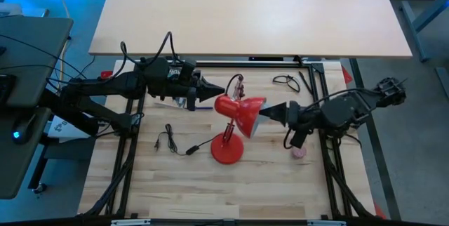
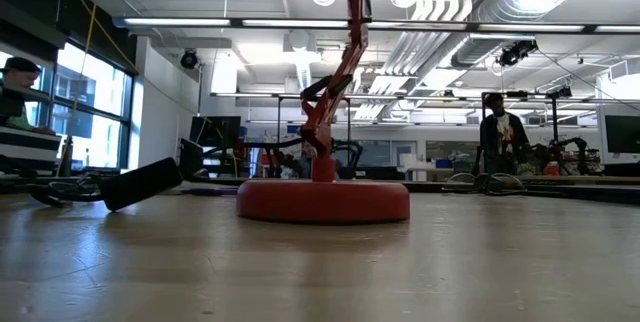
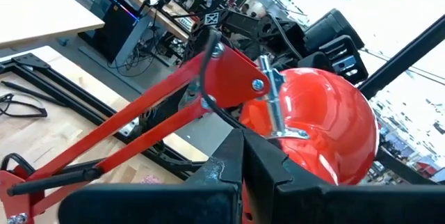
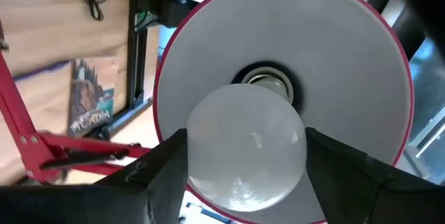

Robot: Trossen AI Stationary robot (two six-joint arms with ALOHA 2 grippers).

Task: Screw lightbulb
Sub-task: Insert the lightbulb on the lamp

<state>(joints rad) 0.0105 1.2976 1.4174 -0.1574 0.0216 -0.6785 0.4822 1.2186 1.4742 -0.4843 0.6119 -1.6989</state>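
Note:
A red desk lamp (image 1: 237,117) stands on its round base (image 2: 323,200) in the middle of the table, its shade (image 4: 281,64) tipped toward the table's right. The white lightbulb (image 4: 245,146) sits in the mouth of the shade, its grey screw base (image 4: 268,80) at the socket. My right gripper (image 1: 270,112) reaches in level from the right and grips the bulb. My left gripper (image 1: 219,95) is shut and comes level from the left at the back of the shade (image 3: 327,113), by the hinge. Neither gripper shows in the low view. My left gripper has its shut fingertips (image 3: 241,140) against the back of the lamp's shade (image 3: 278,147), just below the hinge bracket, coming level from the table's left. My right gripper pinches the bulb's round glass (image 4: 208,147) between its two fingers (image 4: 163,165), one on each side at the widest part. The fingers come level from the table's right, along the bulb's axis. The bulb is clear of the table, its screw base in the socket.
A black cord with a plug (image 1: 172,143) lies left of the lamp's base. A small pink ball (image 1: 300,153) sits near the right arm, a black wire loop (image 1: 284,80) at the far side. A printed card (image 4: 90,102) lies under the left arm. A person (image 2: 500,132) stands beyond the table.

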